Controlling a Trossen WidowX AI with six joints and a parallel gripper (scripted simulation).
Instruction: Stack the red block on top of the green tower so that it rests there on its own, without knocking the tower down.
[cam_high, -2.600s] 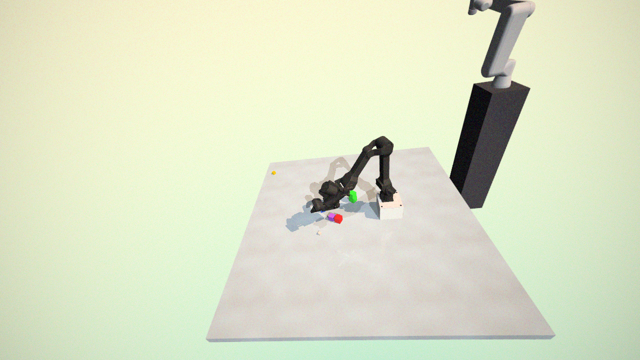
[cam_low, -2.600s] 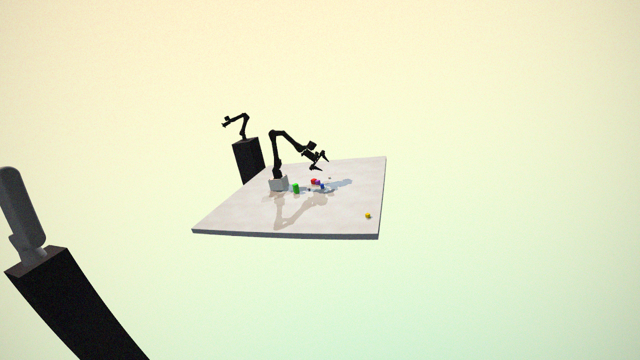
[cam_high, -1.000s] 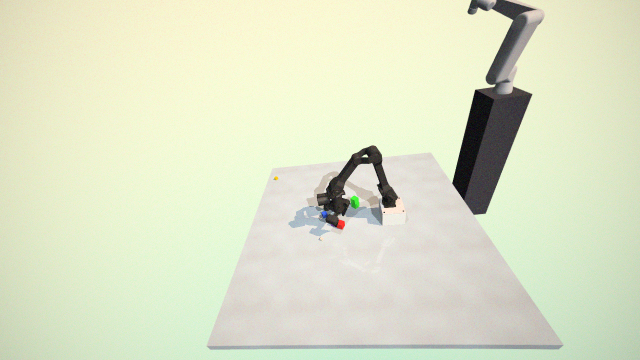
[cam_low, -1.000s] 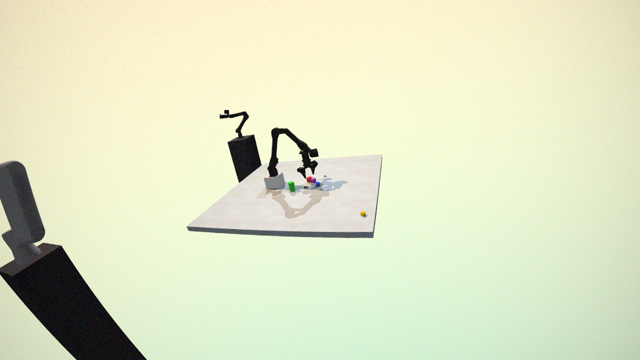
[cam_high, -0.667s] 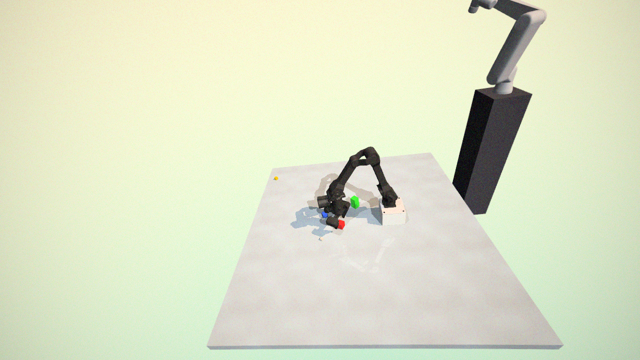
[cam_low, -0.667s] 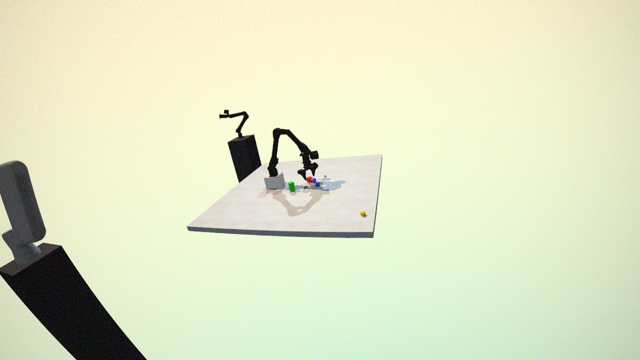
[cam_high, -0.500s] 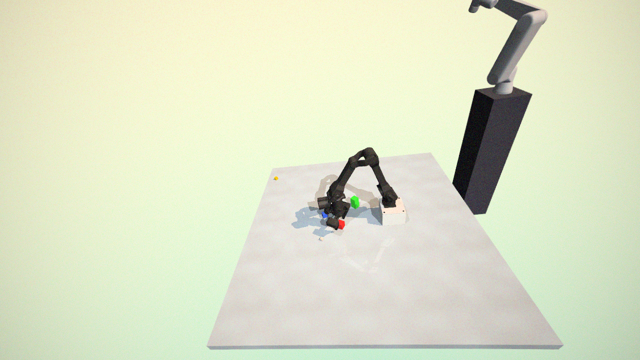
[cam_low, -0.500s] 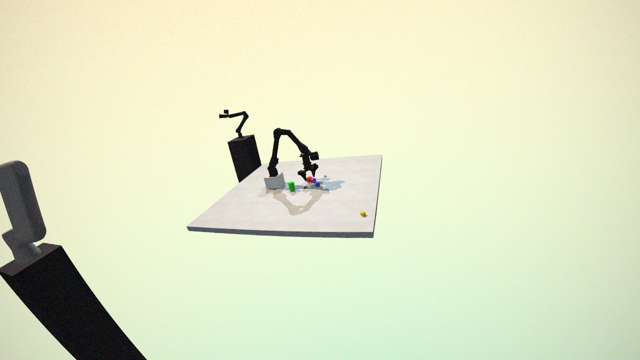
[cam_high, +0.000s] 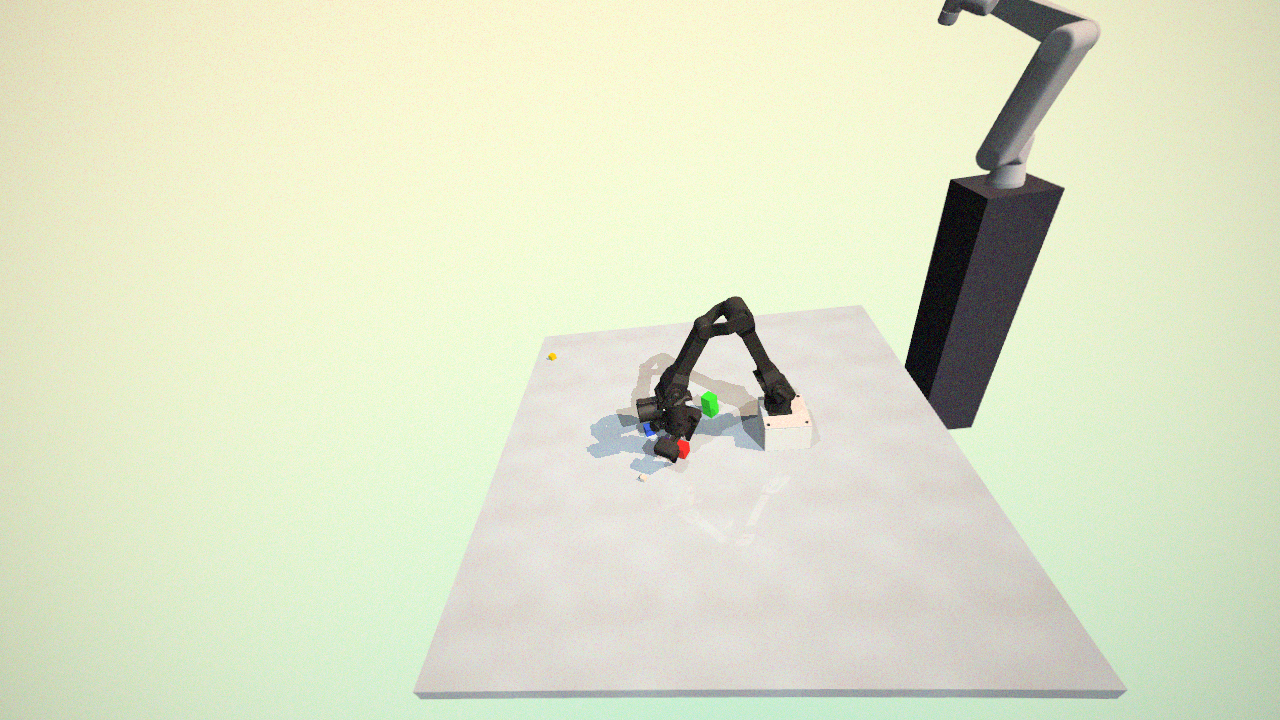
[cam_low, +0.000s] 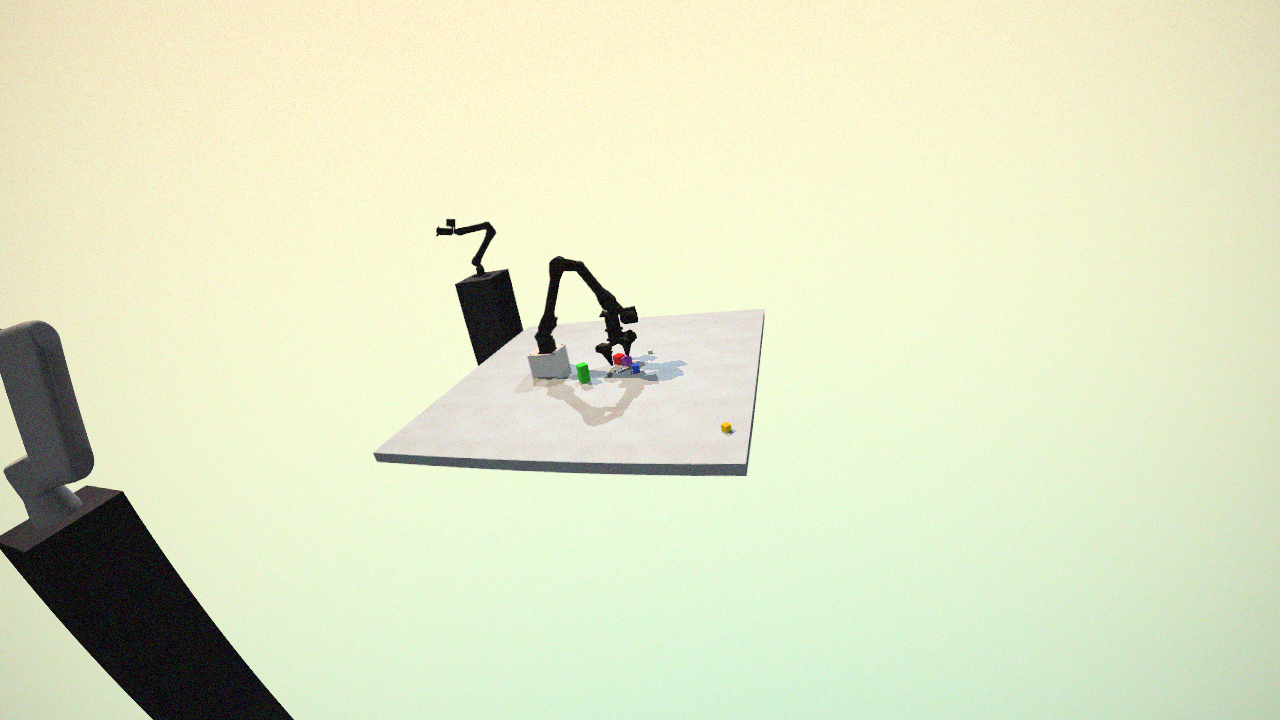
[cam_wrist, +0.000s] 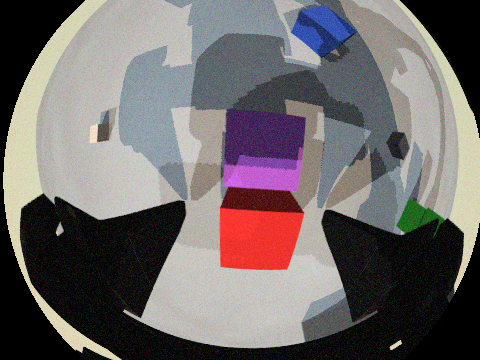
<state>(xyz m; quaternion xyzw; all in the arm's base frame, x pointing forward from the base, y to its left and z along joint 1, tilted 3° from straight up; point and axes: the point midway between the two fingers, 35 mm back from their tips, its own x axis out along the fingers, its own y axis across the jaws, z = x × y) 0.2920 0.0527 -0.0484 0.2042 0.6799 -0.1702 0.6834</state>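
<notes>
The red block (cam_high: 683, 449) (cam_low: 617, 358) (cam_wrist: 257, 240) rests on the table and shows between the spread fingers in the wrist view. My gripper (cam_high: 682, 441) (cam_low: 620, 359) (cam_wrist: 256, 214) points down, open and empty, low over the red block, with a finger out to each side of it. The green tower (cam_high: 709, 404) (cam_low: 582, 372) (cam_wrist: 415, 217) stands upright between the red block and the arm's base; the right finger partly hides it in the wrist view.
A purple block (cam_low: 626, 361) (cam_wrist: 265, 135) is right beside the red one. A blue block (cam_high: 649, 429) (cam_low: 636, 368) (cam_wrist: 325, 30), a tiny pale cube (cam_high: 641, 477) (cam_wrist: 95, 133) and a small black block (cam_wrist: 398, 145) lie around. A yellow cube (cam_high: 552, 356) (cam_low: 725, 428) lies far off.
</notes>
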